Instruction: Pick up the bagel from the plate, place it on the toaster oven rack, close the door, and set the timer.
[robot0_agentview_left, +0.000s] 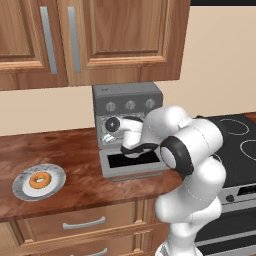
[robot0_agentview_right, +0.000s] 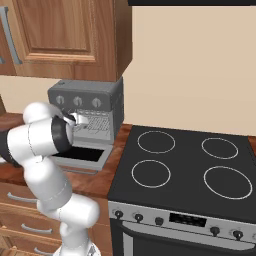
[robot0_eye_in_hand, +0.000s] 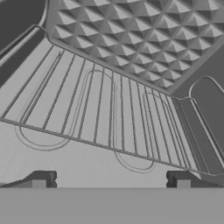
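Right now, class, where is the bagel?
In the left base view, the bagel lies on the plate at the counter's left, left of the toaster oven.

One bagel (robot0_agentview_left: 40, 180) lies on one plate (robot0_agentview_left: 20, 189). One toaster oven (robot0_agentview_left: 127, 95) stands on one wooden counter (robot0_agentview_left: 75, 150), with one door (robot0_agentview_left: 131, 161) folded down and one wire rack (robot0_eye_in_hand: 100, 113) inside. Three round knobs (robot0_agentview_left: 130, 105) sit in a row on the oven's top panel. One stove (robot0_agentview_right: 185, 170) carries four ring burners (robot0_agentview_right: 156, 141). One robot arm (robot0_agentview_left: 192, 165) is present. Two drawer handles (robot0_agentview_left: 84, 223) show below the counter.
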